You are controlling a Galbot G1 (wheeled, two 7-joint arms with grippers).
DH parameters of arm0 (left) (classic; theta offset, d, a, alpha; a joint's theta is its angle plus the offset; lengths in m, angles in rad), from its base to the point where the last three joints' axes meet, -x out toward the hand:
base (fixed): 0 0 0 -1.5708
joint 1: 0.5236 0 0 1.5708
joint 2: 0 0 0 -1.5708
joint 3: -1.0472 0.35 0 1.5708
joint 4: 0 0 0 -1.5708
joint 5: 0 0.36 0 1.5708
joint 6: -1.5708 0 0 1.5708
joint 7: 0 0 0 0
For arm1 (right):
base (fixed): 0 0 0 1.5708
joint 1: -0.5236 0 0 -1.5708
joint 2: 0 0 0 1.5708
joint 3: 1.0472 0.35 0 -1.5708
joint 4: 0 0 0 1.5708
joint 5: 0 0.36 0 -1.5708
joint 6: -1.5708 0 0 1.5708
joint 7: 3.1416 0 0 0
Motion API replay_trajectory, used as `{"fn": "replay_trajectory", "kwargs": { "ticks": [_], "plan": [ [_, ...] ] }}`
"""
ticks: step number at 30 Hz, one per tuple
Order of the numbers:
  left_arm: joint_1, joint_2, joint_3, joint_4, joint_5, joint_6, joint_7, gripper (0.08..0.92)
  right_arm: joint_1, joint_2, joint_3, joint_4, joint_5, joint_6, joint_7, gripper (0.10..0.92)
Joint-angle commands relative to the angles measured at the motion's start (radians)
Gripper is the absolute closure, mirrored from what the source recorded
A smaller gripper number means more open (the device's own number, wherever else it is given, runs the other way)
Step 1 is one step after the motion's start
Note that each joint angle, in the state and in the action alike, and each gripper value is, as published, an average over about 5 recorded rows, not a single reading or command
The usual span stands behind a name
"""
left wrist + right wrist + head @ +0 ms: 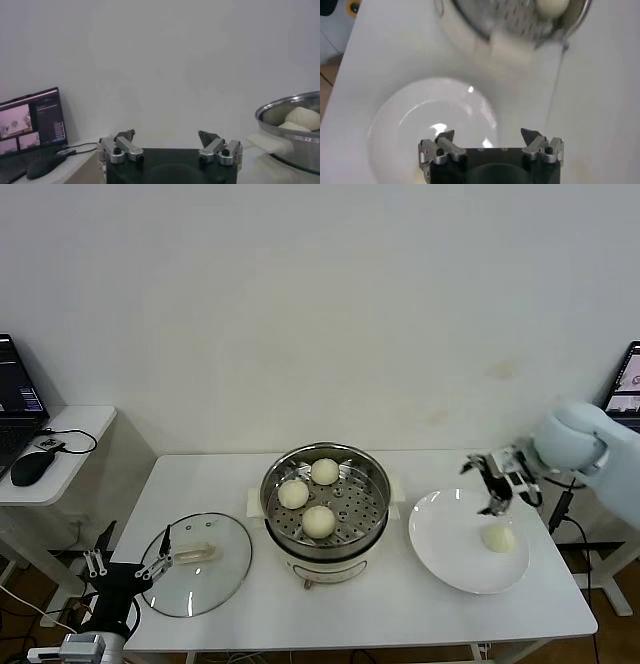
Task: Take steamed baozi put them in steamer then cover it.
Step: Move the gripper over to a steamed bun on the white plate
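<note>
Right gripper [492, 484], jaws released, hovers at right of the head frame just above-left of the last cream-white round dough bun [498, 538] on the flat white plate [440, 549], far nearer than the left gripper [128, 566], also released.

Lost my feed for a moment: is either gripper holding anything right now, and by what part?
Nothing is held. The right gripper is open above the plate; the left gripper is open beside the cover.
</note>
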Motion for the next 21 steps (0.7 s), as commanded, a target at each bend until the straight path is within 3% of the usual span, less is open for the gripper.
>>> {"fn": "replay_trajectory", "kwargs": {
  "ticks": [1, 21],
  "plan": [
    [0.002, 0.005, 0.001, 0.0, 0.001, 0.002, 0.001, 0.177, -0.446, 0.003, 0.381, -0.203, -0.157, 0.06, -0.004, 0.202],
    [0.014, -0.004, -0.009, -0.006, 0.005, 0.003, 0.001, 0.177, -0.409, 0.21, 0.352, -0.405, -0.215, 0.074, 0.031, 0.203]
  ]
}}
